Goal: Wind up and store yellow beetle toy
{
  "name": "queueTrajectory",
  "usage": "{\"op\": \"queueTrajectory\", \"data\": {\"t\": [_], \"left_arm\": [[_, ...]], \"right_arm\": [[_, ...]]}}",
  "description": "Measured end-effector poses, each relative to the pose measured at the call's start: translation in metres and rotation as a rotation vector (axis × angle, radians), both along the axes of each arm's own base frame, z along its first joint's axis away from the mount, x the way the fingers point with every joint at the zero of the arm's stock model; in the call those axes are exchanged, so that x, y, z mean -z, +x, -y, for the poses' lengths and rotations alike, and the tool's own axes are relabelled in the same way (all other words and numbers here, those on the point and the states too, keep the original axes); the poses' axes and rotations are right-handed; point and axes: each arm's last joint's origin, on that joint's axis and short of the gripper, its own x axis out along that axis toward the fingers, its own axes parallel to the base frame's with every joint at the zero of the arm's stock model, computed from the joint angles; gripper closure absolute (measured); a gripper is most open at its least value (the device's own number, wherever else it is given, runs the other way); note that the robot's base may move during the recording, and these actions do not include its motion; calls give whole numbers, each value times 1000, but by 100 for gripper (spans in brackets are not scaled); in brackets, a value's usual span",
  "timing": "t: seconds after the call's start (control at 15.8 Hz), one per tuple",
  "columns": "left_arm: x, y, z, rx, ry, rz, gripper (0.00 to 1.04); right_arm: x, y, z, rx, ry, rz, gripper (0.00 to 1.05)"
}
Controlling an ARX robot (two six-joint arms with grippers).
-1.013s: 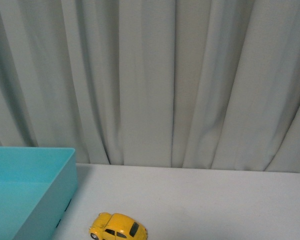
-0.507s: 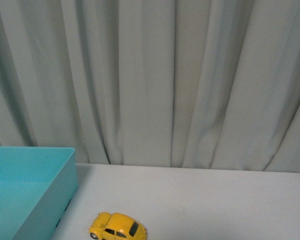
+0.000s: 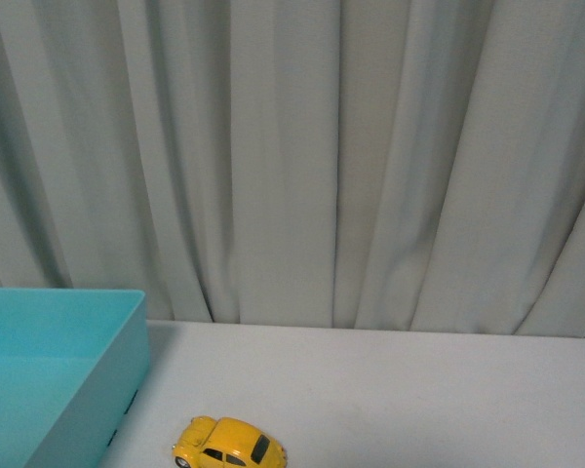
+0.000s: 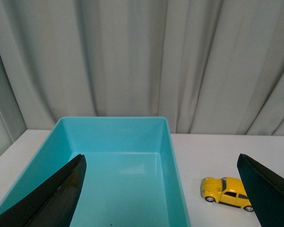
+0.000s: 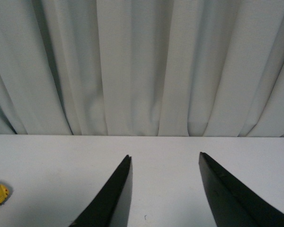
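Sitting low in the front view, yellow beetle toy (image 3: 230,446) seems light, rigid, slippery; pinch its flanks; left end effector (image 4: 161,157) and right end effector (image 5: 164,155) gape.

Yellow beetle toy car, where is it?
Front view, lower left: the yellow beetle toy car sits on the white table, right of the turquoise plastic bin.

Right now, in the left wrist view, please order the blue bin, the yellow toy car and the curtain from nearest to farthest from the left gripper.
1. Blue bin, right in front of the left gripper.
2. Yellow beetle toy, on the table beside the bin.
3. Curtain, behind the table.
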Motion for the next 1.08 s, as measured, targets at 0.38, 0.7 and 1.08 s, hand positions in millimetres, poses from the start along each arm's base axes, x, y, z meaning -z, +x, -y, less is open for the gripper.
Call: {"op": "queueTrajectory", "data": {"t": [0.38, 0.7, 1.08], "left_arm": [[0, 0, 0, 0, 0, 0, 7], [2, -1, 1, -72, -33, -127, 7], [-16, 15, 10, -231, -124, -157, 7]], "right_arm": [[0, 0, 0, 0, 0, 0, 17], [0, 0, 0, 0, 0, 0, 7], [0, 0, 0, 2, 0, 0, 7]]}}
